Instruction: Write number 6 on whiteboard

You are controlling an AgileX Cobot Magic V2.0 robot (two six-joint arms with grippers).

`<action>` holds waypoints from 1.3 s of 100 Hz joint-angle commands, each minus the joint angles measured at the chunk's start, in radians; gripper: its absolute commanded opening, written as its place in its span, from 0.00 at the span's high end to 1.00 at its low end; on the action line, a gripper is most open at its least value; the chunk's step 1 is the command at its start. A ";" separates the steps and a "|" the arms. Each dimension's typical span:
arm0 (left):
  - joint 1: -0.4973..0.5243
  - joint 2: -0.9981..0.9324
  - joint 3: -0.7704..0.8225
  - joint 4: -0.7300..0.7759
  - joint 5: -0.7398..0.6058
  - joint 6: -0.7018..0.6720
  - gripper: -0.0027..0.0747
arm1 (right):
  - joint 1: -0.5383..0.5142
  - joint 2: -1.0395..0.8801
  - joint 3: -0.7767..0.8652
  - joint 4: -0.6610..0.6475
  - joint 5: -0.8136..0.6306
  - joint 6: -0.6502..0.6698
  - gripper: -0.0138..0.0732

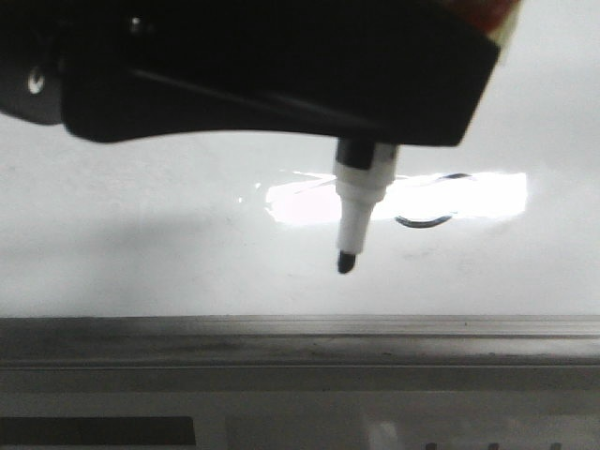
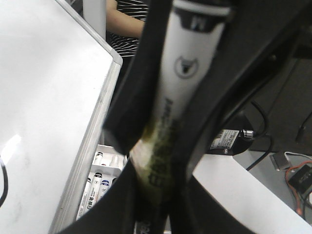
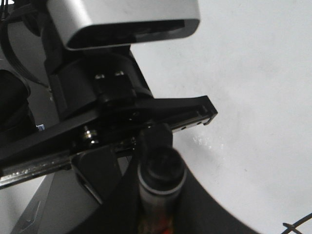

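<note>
The 6 [image 1: 424, 223] shows only as a short black curve, right of centre and not far from the near edge of the bench; the gripper, the marker and glare hide the rest. It lies on the whiteboard [image 1: 141, 253], whose ledge [image 1: 300, 342] runs along that near edge. The marker [image 1: 356, 211] points its tip down to the left of the curve, apart from it (whether it touches the board cannot be told). The left pincer [image 2: 161, 214] is clamped on the barrel. The right pincer [image 3: 156, 214] flanks a marker too, but blur hides whether it grips.

To do the stroke well, I judge the tip should press lightly and squarely, travel slowly, and close the loop onto the stem without lifting.
</note>
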 commanded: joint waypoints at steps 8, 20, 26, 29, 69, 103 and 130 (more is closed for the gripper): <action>-0.003 -0.015 -0.030 -0.048 0.074 -0.026 0.99 | -0.007 -0.005 -0.034 -0.093 -0.041 -0.026 0.92; -0.003 -0.015 -0.030 -0.048 0.072 -0.026 0.99 | -0.007 -0.005 -0.034 -0.111 -0.041 -0.026 0.92; -0.003 -0.015 -0.030 -0.048 0.068 -0.026 0.99 | -0.007 -0.005 -0.034 -0.113 -0.043 -0.026 0.92; -0.003 -0.015 -0.030 -0.048 0.068 -0.026 0.99 | -0.007 -0.005 -0.034 -0.113 -0.045 -0.026 0.91; -0.003 -0.015 -0.030 -0.048 0.046 -0.038 0.99 | -0.007 -0.035 -0.062 -0.175 0.020 -0.026 0.19; -0.003 -0.015 -0.028 0.046 -0.303 -0.450 0.99 | -0.007 -0.196 -0.156 -0.256 0.203 -0.024 0.27; -0.003 -0.015 -0.028 -0.029 -0.512 -0.580 0.99 | -0.007 -0.237 -0.156 -0.256 0.250 -0.022 0.92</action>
